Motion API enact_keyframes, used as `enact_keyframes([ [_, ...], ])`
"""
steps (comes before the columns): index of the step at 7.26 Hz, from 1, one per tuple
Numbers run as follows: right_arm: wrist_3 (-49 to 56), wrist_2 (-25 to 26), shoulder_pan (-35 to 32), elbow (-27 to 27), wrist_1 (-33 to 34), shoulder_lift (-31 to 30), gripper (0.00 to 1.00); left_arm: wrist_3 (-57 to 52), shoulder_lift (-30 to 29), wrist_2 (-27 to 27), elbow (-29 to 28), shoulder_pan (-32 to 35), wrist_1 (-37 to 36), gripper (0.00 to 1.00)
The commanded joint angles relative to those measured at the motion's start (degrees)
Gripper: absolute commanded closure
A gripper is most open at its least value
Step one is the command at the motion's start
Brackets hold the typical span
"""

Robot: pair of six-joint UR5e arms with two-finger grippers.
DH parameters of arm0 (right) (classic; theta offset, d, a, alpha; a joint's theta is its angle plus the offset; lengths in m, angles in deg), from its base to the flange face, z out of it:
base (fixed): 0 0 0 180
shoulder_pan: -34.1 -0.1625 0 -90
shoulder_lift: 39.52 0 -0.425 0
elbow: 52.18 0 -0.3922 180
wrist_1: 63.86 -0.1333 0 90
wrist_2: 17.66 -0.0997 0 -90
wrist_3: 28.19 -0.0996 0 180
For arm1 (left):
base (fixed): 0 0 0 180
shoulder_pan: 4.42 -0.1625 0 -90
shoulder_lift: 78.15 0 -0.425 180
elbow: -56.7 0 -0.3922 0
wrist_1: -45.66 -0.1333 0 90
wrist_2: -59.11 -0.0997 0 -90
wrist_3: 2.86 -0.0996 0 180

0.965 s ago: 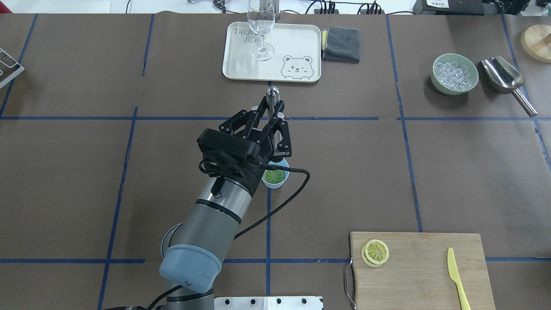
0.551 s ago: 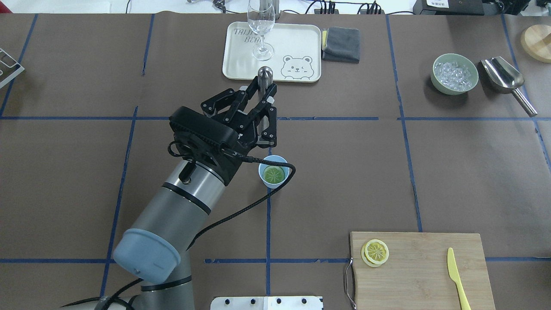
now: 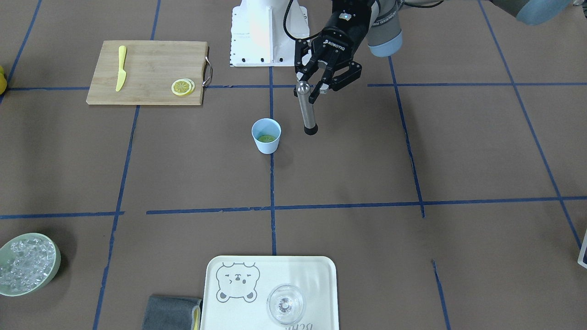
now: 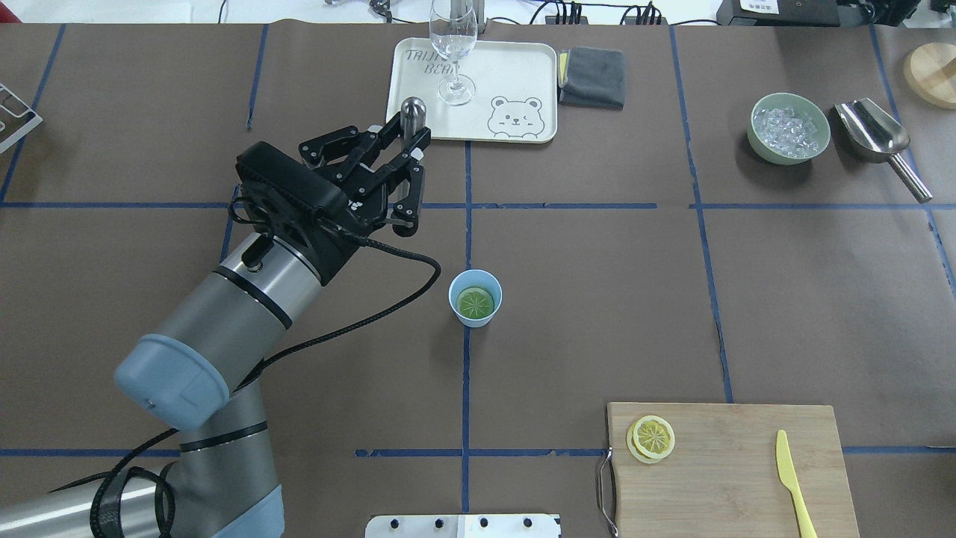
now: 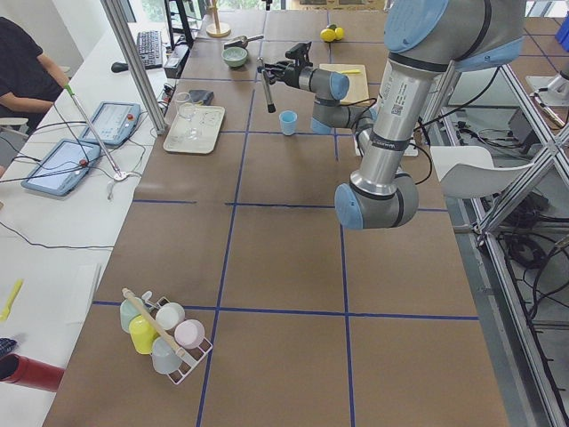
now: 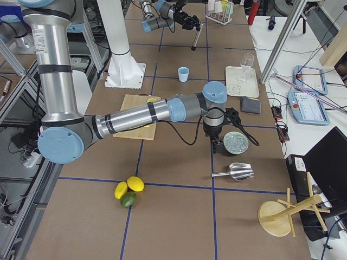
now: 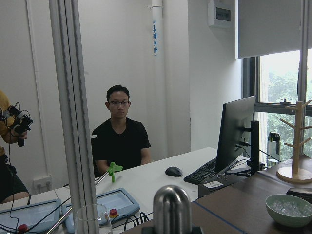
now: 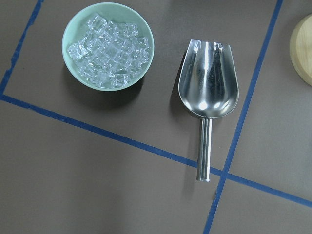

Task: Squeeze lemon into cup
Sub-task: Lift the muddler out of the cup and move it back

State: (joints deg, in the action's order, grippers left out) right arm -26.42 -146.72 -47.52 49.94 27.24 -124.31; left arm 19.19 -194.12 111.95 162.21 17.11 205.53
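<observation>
Lemon slice [image 4: 476, 302]: lies flat at the bottom of the cup [image 4: 475, 321], looking greenish against the blue inside. The cup stands upright on the tabletop [image 4: 597, 299], on a blue tape line, in the same spot as a second ago

Change: a second ago the left hand [image 4: 418, 146] hung right over the cup and half hid it. It has since swung off toward the robot's left and forward. It now sits well apart from the cup, near the corner of the tray [image 4: 523, 82]. The cup's mouth is in full view from overhead

Left hand, state: fingers clamped on a metal muddler [image 3: 307, 112], gripped near its rounded top. The black tip points down, clear of the tabletop, and the rod tilts slightly in the front view. The wrist is pitched forward and the arm reaches out from the robot's left

Right hand [image 6: 218, 145]: points downward near the handle of the steel scoop, which lies beside the bowl of ice [image 4: 790, 138]. Its fingers are wide open

Also present: wine glass [image 4: 453, 52] on the tray; cutting board [image 4: 732, 478] with two spare slices [image 4: 652, 438] and a yellow knife [image 4: 790, 478]
</observation>
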Motion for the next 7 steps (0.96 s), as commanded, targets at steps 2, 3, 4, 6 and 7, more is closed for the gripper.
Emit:
enact_keyframes([
  [2,0.07,0.04,0.15,-0.25,0.05,0.06,0.00,1.77,1.70,2.17,5.55,0.53,-7.48,1.00],
  [3,0.07,0.04,0.15,-0.25,0.05,-0.03,0.00,1.77,1.62,2.36,10.19,1.40,-19.99,1.00],
  [4,0.07,0.04,0.24,-0.16,0.05,-0.03,0.00,1.94,1.79,4.36,11.11,1.93,-22.99,1.00],
  [6,0.07,0.04,0.24,-0.16,0.05,-0.11,0.00,4.30,2.59,8.14,11.12,2.73,-28.88,1.00],
  [7,0.07,0.04,0.24,-0.16,0.05,-0.12,0.00,6.41,2.50,15.73,11.21,5.86,-32.22,1.00],
])
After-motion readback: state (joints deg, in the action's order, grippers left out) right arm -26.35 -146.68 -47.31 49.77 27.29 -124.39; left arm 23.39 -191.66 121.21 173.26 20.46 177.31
